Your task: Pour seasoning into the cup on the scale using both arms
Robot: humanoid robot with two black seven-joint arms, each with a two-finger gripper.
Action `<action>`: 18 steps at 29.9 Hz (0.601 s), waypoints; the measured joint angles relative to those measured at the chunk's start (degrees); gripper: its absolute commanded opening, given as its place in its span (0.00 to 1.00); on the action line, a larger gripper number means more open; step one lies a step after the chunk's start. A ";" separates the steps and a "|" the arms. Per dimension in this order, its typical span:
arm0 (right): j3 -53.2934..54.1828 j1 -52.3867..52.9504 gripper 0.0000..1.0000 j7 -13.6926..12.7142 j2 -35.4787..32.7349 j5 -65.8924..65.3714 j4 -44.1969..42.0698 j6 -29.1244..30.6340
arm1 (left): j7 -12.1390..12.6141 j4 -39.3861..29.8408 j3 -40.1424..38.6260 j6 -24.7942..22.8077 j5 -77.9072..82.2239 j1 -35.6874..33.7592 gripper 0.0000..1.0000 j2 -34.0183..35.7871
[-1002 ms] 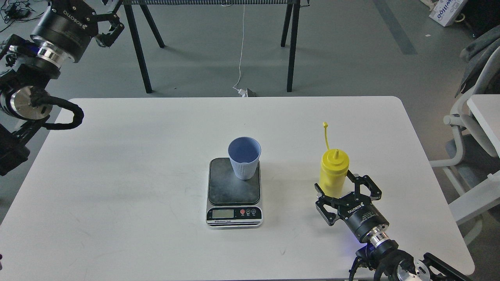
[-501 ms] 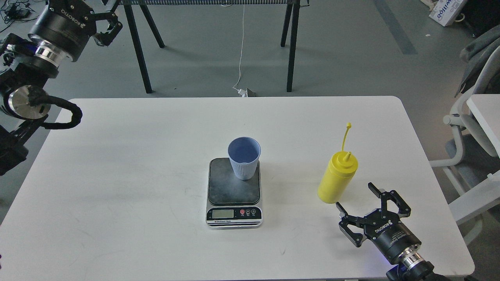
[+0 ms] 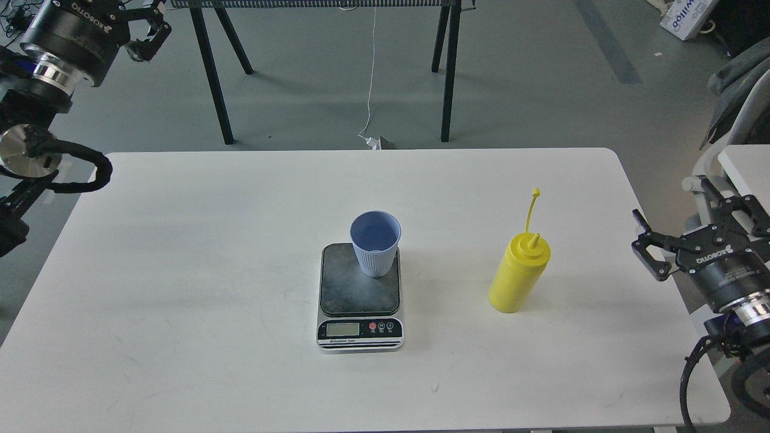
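Observation:
The yellow seasoning bottle (image 3: 518, 273) stands upright on the white table (image 3: 180, 252), right of centre, its cap strap sticking up. The light-blue ribbed cup (image 3: 375, 243) stands on the back right part of the scale (image 3: 360, 294), which sits mid-table with its display facing me. My right gripper (image 3: 671, 198) is open and empty at the table's right edge, well to the right of the bottle. My left gripper (image 3: 150, 30) is open and empty, raised at the far top left beyond the table.
Black trestle legs (image 3: 448, 72) and a white cable (image 3: 372, 78) are on the floor behind the table. A white chair (image 3: 722, 162) and another tabletop (image 3: 749, 174) stand close to the right edge. A cardboard box (image 3: 686, 15) lies at the top right.
My right gripper let go of the bottle and drew back, then swung right to the table's edge. The bottle shifted slightly right and stands free. My left arm drifted up and left.

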 measured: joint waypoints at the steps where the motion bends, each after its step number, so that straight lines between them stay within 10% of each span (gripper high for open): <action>1: -0.09 3.42 0.99 0.03 0.58 0.00 -2.89 0.00 | 0.04 0.12 0.00 -0.01 -0.04 0.05 1.00 -0.14; 18: -8.75 42.99 0.99 -0.50 16.89 -0.10 -36.92 0.00 | 1.86 5.65 -4.19 -3.10 -9.08 5.68 1.00 -7.79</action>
